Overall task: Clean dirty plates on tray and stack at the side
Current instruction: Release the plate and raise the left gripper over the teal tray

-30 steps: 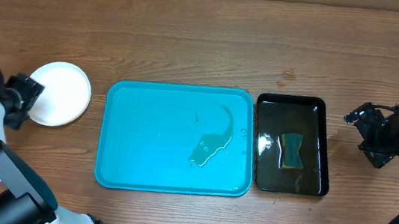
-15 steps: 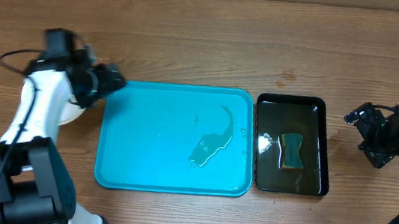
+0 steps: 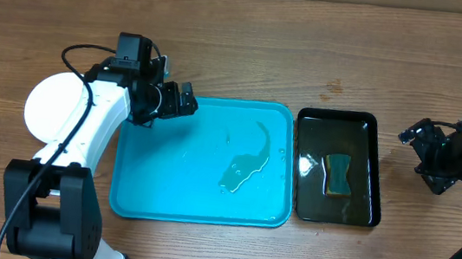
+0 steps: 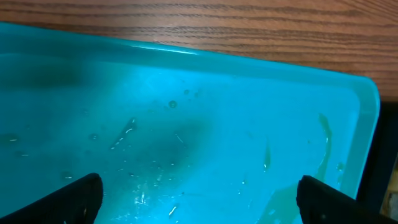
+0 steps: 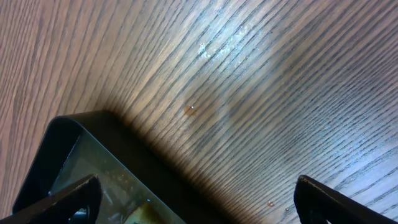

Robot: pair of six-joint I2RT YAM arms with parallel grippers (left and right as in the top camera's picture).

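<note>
Two arms work at the wooden table (image 3: pixel 222 50). The left gripper (image 3: pixel 180 99) hovers over the far left corner of the turquoise tray (image 3: pixel 165 174). In the left wrist view we see its fingers (image 4: pixel 78 198) spread wide with nothing between them, only the wet tray floor below. The right gripper (image 3: pixel 411 137) hangs over bare wood at the right edge of the table, well apart from the tray. Its jaws likewise stand wide and empty, with a corner of the black tray (image 3: pixel 337 115) in the right wrist view.

The plates (image 3: pixel 50 109) lie on the table just left of the tray, partly covered by the left arm. We see one white disc from above and cannot tell how many are stacked there. The tray carries no plate, only a greenish puddle (image 3: pixel 242 166) right of its centre. The black tray sits just beside the tray's right edge and holds a green-yellow sponge (image 3: pixel 338 175).
</note>
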